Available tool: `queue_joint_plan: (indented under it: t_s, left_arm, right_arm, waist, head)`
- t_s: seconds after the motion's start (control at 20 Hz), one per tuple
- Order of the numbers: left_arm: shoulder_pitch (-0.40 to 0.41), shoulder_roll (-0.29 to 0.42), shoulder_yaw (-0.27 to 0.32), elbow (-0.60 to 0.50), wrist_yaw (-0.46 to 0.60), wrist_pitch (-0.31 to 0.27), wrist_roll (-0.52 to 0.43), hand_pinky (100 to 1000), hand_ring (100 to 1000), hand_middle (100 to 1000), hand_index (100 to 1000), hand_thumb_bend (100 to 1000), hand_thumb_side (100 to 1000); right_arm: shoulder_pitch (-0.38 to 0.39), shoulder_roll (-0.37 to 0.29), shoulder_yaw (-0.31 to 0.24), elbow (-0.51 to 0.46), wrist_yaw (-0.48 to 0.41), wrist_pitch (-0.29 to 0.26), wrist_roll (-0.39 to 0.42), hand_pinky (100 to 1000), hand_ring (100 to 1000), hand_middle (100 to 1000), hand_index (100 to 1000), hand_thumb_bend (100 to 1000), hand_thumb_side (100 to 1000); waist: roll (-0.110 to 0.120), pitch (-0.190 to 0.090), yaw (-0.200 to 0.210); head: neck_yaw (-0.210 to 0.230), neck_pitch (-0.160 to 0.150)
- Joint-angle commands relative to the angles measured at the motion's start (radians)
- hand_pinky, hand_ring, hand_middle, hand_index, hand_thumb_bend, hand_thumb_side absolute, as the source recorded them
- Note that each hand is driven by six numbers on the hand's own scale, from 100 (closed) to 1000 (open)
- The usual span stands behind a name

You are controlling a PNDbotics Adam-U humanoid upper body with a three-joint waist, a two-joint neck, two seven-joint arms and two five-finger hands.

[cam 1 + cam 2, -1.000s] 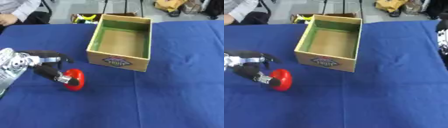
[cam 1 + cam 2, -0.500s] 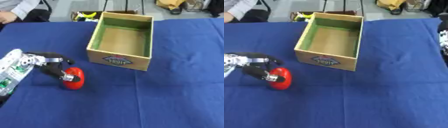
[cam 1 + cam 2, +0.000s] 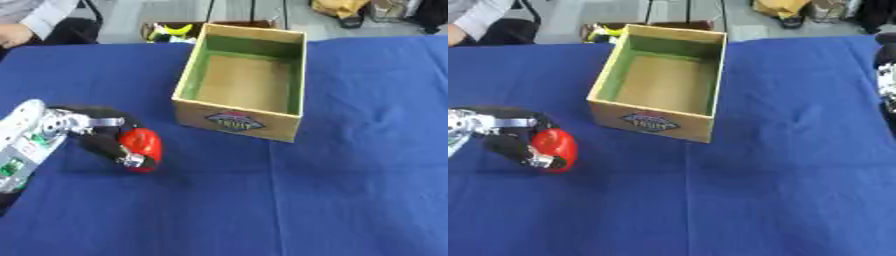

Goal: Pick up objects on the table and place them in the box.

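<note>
The left hand [image 3: 92,132] comes in from the 9 o'clock edge, its silver wrist low at the left and its black fingers curled round a red object [image 3: 142,145]; thumb and fingers arch over and under it, so the hand is closed on it rather than spread; the forearm slopes down toward 7 o'clock. The red object is rounded and somewhat egg-shaped, its long axis running roughly from 12 to 6 o'clock with a slight lean toward 5; its narrower end points down toward the near edge; whether it rests on the blue table [image 3: 350,190] or is just lifted off it cannot be told. It lies at about 8 o'clock from the cardboard box [image 3: 242,80], near the box's printed front wall but apart from it.

Against half a second ago, the hand and the red object sit closer to the box's near left corner, and the object is turned more upright in the grip.

The right hand [image 3: 886,75] shows only at the 3 o'clock edge of the right eye view, a dark and silver part; whether its fingers are spread or curled cannot be told.
</note>
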State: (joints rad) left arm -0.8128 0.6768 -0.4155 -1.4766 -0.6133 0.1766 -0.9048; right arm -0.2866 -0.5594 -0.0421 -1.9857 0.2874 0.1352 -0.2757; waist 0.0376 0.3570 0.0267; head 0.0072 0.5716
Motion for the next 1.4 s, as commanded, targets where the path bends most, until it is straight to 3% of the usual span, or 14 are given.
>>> queue_joint_plan:
  t_s: [0.05,0.65,1.15,1.4]
  left_arm:
    - [-0.016,0.026,0.000,-0.028,-0.021,-0.021,-0.002,396,672,870,947,503,720]
    - [-0.010,0.028,-0.022,-0.059,-0.077,-0.048,0.031,313,619,850,926,329,638]
    - [0.003,0.026,-0.028,-0.042,-0.072,-0.021,0.068,263,597,820,910,100,564]
    - [0.008,0.025,-0.026,-0.035,-0.059,0.007,0.097,255,584,834,898,100,532]
  right_arm:
    - [-0.010,-0.015,-0.005,-0.014,0.000,0.001,0.001,804,867,827,843,100,1000]
    - [-0.010,-0.011,-0.006,-0.014,-0.001,0.001,0.004,807,870,821,837,100,1000]
    - [-0.010,-0.010,-0.010,-0.014,-0.007,-0.006,0.004,809,873,821,836,100,1000]
    - [-0.009,-0.010,-0.011,-0.014,-0.009,-0.008,0.003,808,873,821,835,100,1000]
  waist:
    - [-0.001,-0.017,-0.001]
    - [-0.004,-0.016,-0.001]
    - [-0.005,-0.018,-0.002]
    - [-0.006,-0.019,-0.002]
  head:
    - [0.000,-0.011]
    - [0.002,-0.017]
    - [-0.001,-0.019]
    - [-0.003,-0.020]
